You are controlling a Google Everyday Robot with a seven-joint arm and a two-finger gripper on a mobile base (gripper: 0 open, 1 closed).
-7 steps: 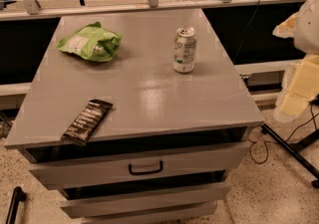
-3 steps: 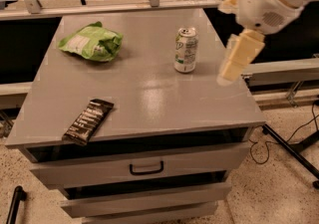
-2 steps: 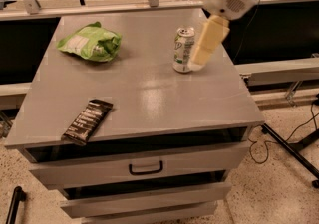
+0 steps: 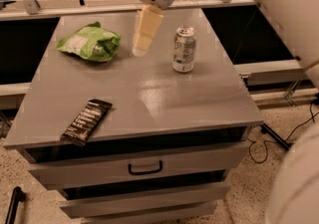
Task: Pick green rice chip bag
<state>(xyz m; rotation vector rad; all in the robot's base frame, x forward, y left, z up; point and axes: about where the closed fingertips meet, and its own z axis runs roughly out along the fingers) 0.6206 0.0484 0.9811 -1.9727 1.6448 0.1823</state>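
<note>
The green rice chip bag [image 4: 89,43], lime green with a white label patch, lies at the back left of the grey cabinet top [image 4: 149,93]. My gripper [image 4: 144,36] hangs from the white arm above the back middle of the top, just right of the bag and left of the soda can, apart from both. It holds nothing.
A green-and-white soda can [image 4: 184,50] stands upright at the back right. A flat black snack bar wrapper [image 4: 86,121] lies near the front left edge. Drawers with a black handle [image 4: 145,168] sit below. My white arm fills the right side. Cables lie on the floor at right.
My arm has swung in from the right, across the soda can, leftward toward the bag. The bag, can and wrapper have not moved.
</note>
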